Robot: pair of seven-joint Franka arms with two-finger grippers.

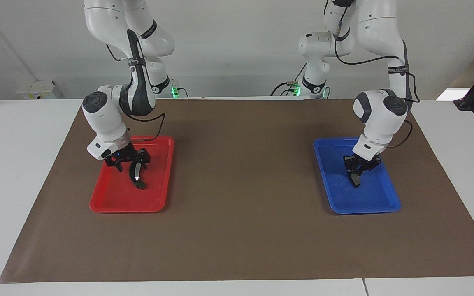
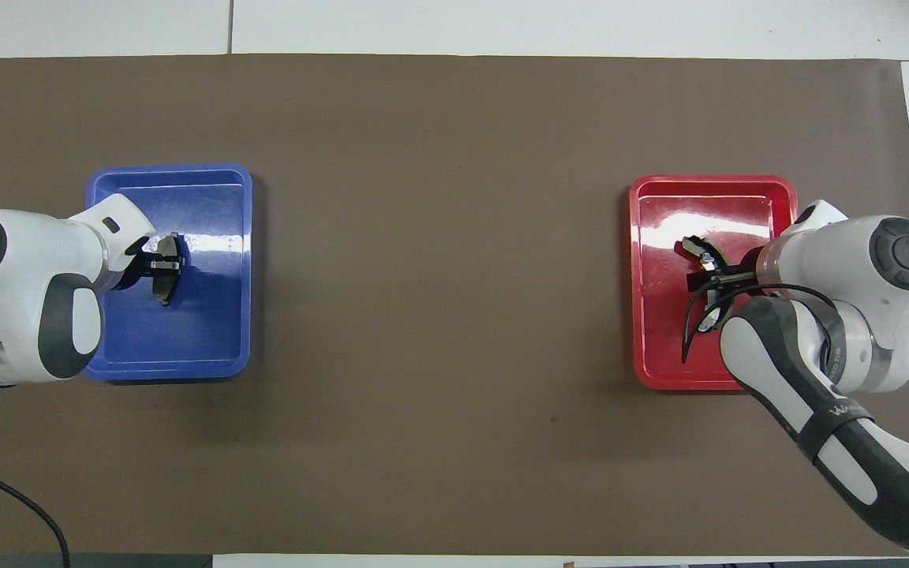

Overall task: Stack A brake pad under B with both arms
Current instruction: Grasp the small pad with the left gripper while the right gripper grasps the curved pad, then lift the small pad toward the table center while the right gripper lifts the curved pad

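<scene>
**K:** Dark grey A brake pad (image 1: 355, 178) sits in the blue tray (image 1: 389, 201) at the left arm's end of the desk. Left gripper (image 1: 358, 171) is down on it, jaws clamped across its middle.

**M:** Why there?

**K:** Probably a narrow hold, so it can lift clear of the tray wall. A goes under, so I'd expect it placed first.

**M:** And B (image 1: 136, 174)?

**K:** Long black crescent in the red tray (image 1: 109, 205) at the right arm's end. Right gripper (image 1: 132, 161) is low over its middle, jaws wide open, straddling it, nothing held.

**M:** Brown mat (image 1: 237, 185) between trays?

**K:** Likely the stacking spot.
</scene>
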